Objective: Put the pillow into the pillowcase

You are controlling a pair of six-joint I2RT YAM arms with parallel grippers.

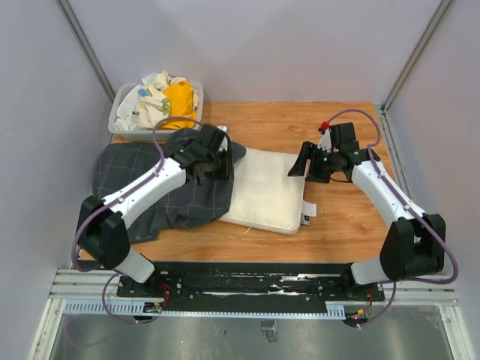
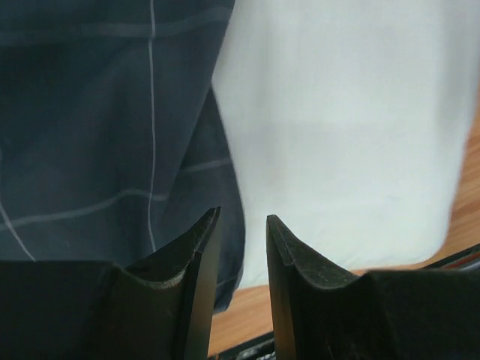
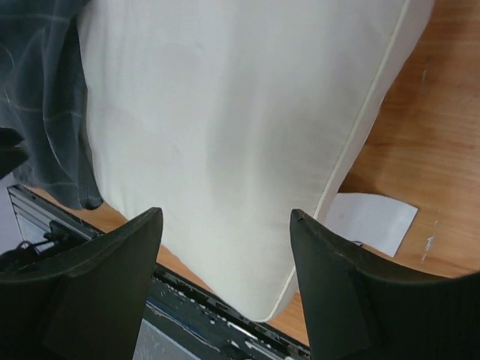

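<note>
The pillow (image 1: 266,191) sticks out right of the pillowcase (image 1: 135,176). The left tool (image 2: 240,221), part-open and empty, is over its mouth; the right tool (image 3: 225,215), wide and empty, is farther right.

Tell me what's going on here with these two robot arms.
The two arms are working on getting a cream pillow into a dark, grid-lined pillowcase on a wooden table. The pillow lies flat, and the pillowcase's fabric covers its left edge; most of it is out in the open. The left gripper hovers open over that overlap, and the right gripper hovers open near the pillow's right edge. Neither holds anything.
</note>
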